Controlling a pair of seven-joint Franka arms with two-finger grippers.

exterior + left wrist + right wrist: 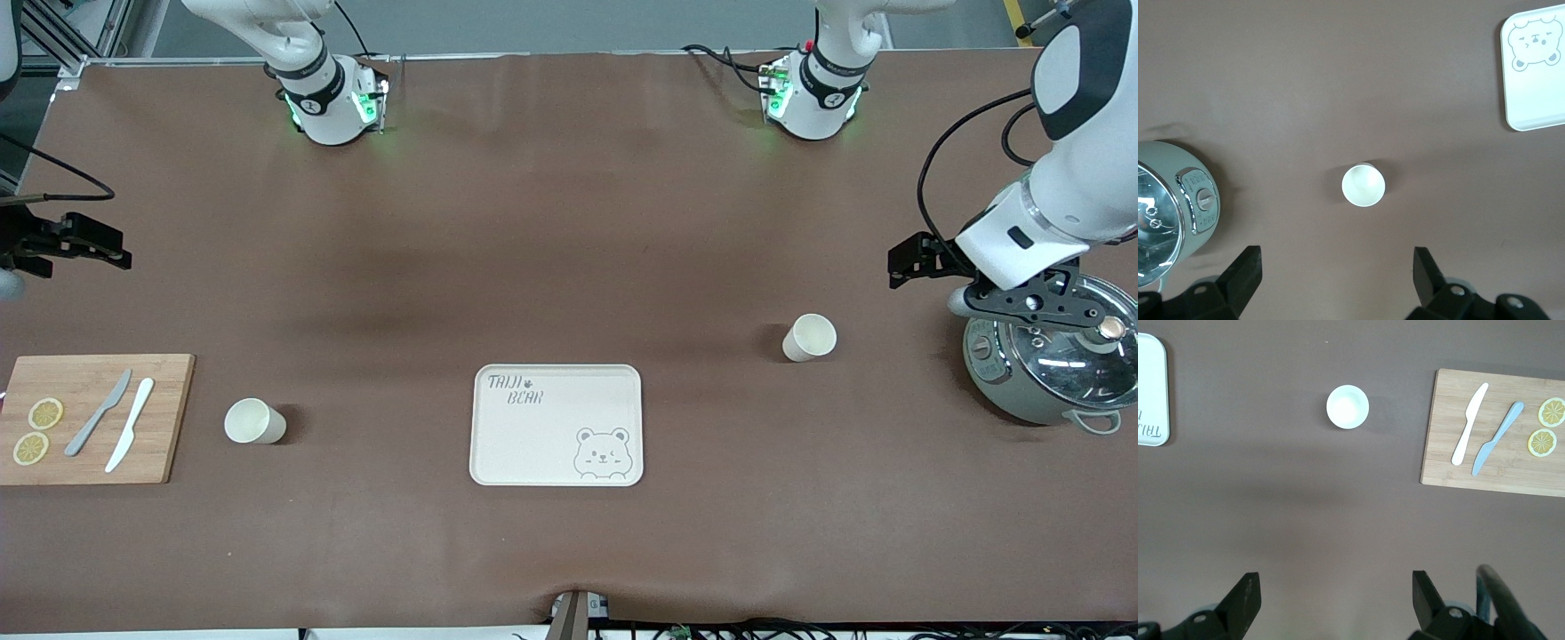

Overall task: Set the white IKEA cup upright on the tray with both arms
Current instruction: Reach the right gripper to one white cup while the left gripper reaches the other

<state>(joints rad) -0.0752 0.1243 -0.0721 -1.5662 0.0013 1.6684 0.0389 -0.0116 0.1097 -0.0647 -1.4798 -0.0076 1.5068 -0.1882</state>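
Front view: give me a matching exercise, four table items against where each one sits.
Items:
1. tray
2. knives
3. cooker
4. lemon slices

Places:
A. under the left tool, at the left arm's end of the table
B. between the two cups, bare
C. on the board, at its outer edge
D. side by side on the board, between the slices and a cup

Pairs: 1-B, 2-D, 3-A, 4-C
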